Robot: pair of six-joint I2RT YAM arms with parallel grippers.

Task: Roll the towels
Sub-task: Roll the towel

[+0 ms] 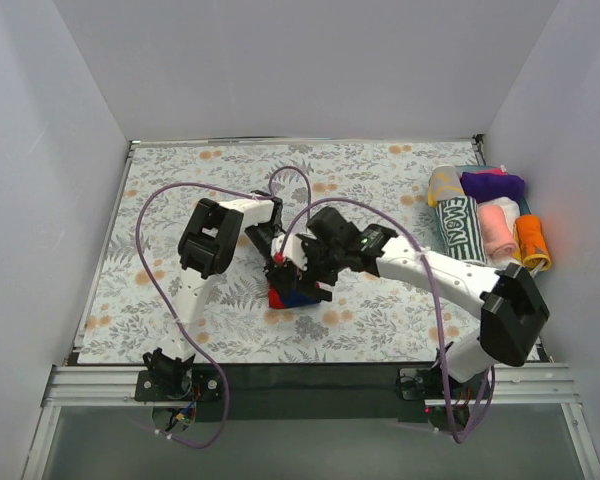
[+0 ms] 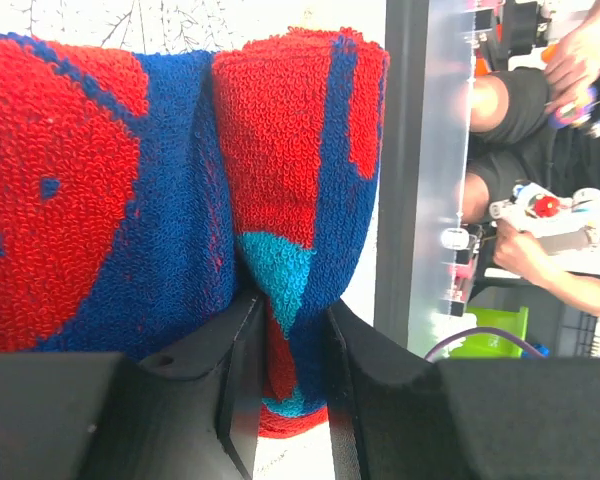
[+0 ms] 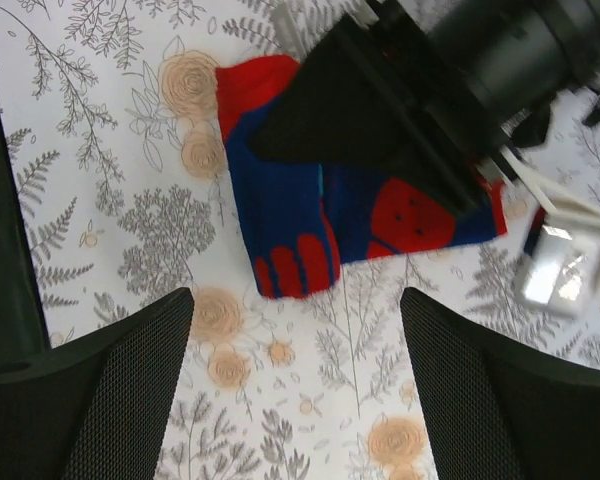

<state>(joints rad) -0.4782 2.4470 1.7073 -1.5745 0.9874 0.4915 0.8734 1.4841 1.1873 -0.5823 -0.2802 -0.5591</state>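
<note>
The red and blue towel (image 1: 292, 298) lies partly rolled on the floral table covering near the middle front. My left gripper (image 1: 280, 262) comes down on it from the left. In the left wrist view the left gripper (image 2: 292, 310) is shut on a fold of the towel (image 2: 280, 150), and cloth touches both fingers. My right gripper (image 1: 315, 268) hovers just right of it. Seen from the right wrist, the right gripper (image 3: 295, 300) is open over bare covering, with the towel (image 3: 300, 225) a short way ahead. A salmon-pink towel (image 1: 495, 230) lies rolled at the far right.
Rolled cloths are piled at the back right: a green and white one (image 1: 462, 225), an orange one (image 1: 532, 242), a purple one (image 1: 492, 185). White walls close in the flower-and-fern covering (image 1: 180, 190) on three sides. The arms' purple cables (image 1: 155, 215) loop over both halves.
</note>
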